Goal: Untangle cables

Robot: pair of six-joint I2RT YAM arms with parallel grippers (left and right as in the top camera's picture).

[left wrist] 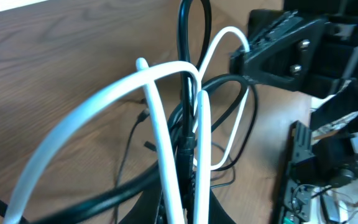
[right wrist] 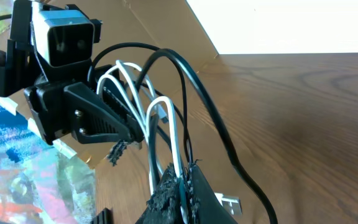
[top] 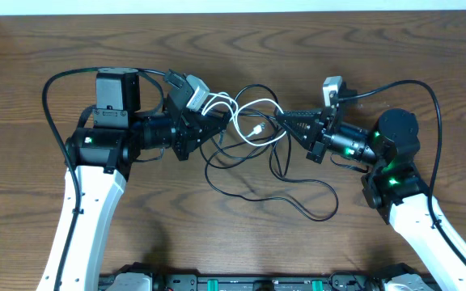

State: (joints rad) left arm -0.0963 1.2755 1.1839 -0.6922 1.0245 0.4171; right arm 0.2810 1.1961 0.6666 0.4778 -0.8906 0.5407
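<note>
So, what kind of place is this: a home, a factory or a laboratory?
Most likely a robotics laboratory bench. A robot's left arm and right arm work at a wooden table on tangled thin cables, and a wrist camera is mounted.

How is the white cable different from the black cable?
The thin white cable is bright white; the thin black cable is dark. The white cable makes small loops in the middle; the black cable spreads in big loops across the brown wooden table. Both are thin, bendy and tangled together.
</note>
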